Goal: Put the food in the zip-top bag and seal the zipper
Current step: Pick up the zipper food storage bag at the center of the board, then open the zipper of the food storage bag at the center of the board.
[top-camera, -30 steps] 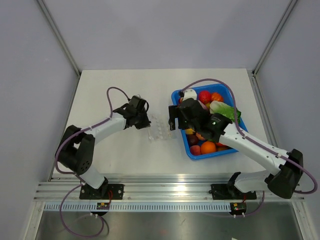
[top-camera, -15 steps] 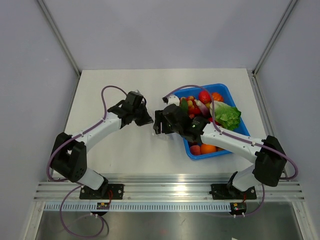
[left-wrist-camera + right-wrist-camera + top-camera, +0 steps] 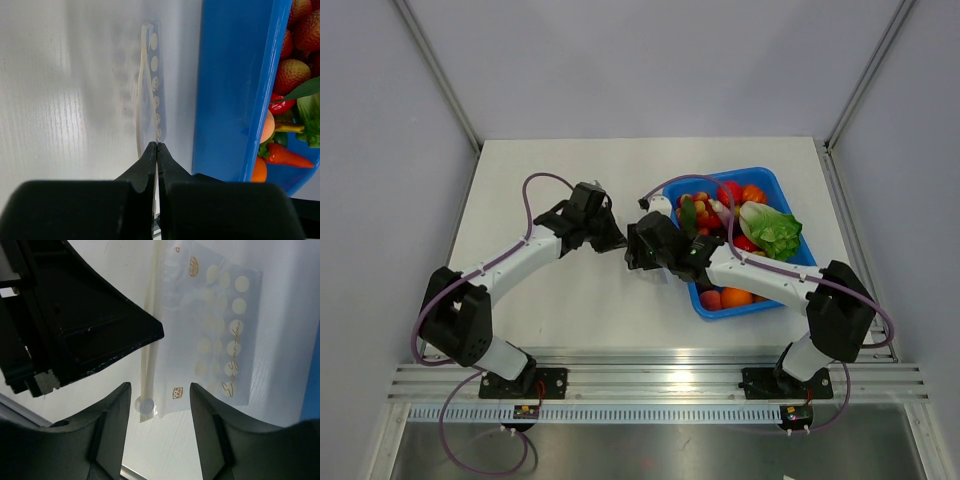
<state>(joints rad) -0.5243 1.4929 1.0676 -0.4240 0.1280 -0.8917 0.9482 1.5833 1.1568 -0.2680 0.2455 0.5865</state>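
two tiny unreadable logos on zip-top bag

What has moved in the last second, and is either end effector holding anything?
The right end effector swung left from the blue tray edge to straddle a corner of the zip-top bag. Its jaws have narrowed but are open, gripping nothing. The left end effector stayed shut on the bag's edge.

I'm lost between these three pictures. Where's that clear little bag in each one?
Top external: the zip-top bag is mid-table, mostly hidden under the right gripper.
Left wrist: bag at centre, edge-on, pinched by the left gripper.
Right wrist: bag upper middle, seen face-on.
Shared landmark: the blue tray, right beside it in all three.
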